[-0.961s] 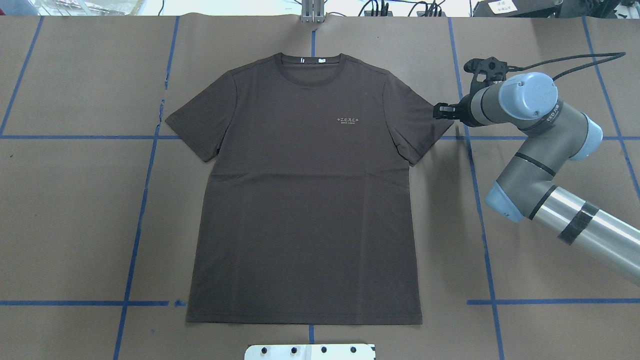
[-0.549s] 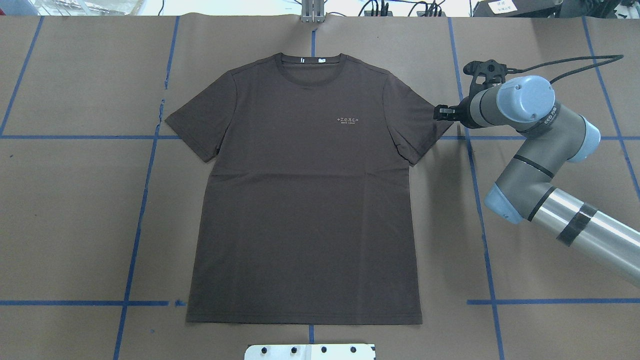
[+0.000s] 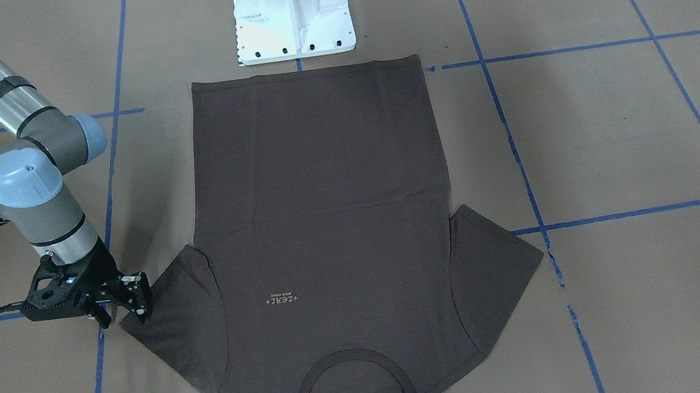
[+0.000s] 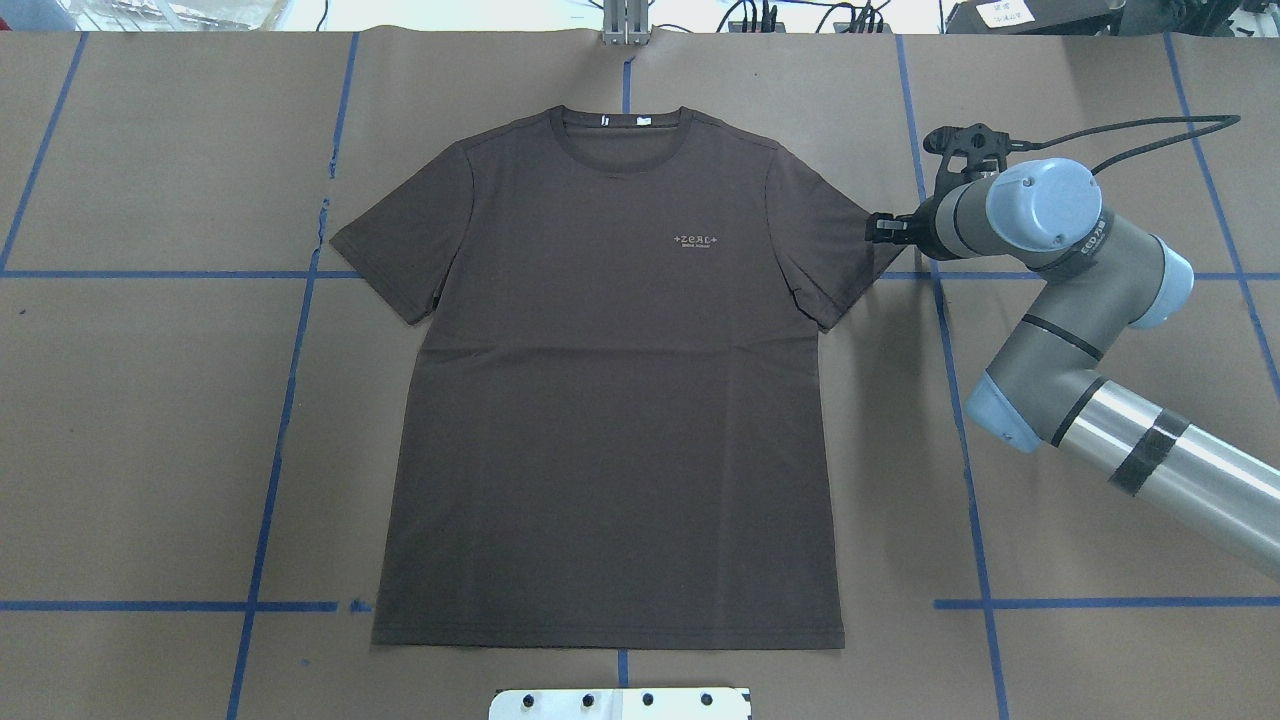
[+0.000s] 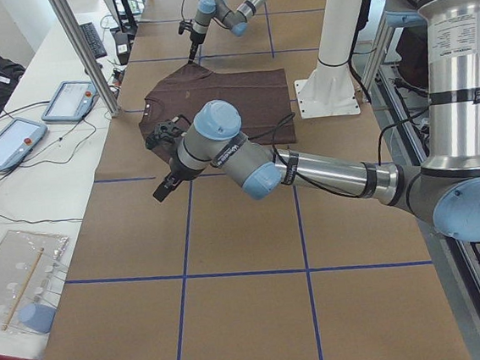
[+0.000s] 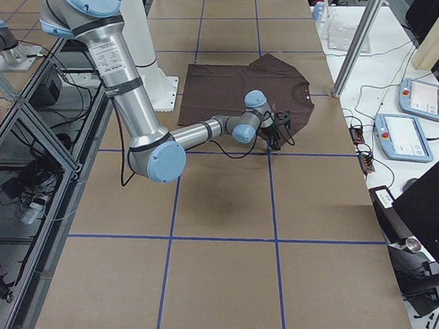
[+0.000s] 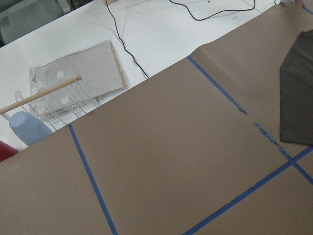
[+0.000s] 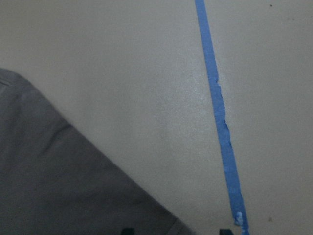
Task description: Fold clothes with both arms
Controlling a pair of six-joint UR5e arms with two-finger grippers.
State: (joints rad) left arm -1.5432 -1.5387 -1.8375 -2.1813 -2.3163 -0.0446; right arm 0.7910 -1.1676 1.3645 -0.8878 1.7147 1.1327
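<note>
1. Dark brown short-sleeved T-shirt (image 4: 610, 400) lies flat, front up, on the brown paper-covered desk (image 4: 150, 420). Its long axis runs away from the robot, round collar (image 4: 620, 140) far, hem (image 4: 610, 640) by the white pedestal base (image 3: 292, 14).
2. Right hand (image 3: 124, 311): fingers parted at the shirt's sleeve tip.
3. Left hand (image 5: 166, 187): apart from the shirt; whether parted or closed cannot be told.

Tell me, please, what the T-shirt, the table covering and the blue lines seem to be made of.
T-shirt: soft knit cloth, probably cotton jersey, matte; it lies limp with faint creases.
Table covering: brown kraft-like paper, matte, with a slightly buckled edge.
Blue lines: seemingly adhesive tape, torn and ragged in places.
</note>
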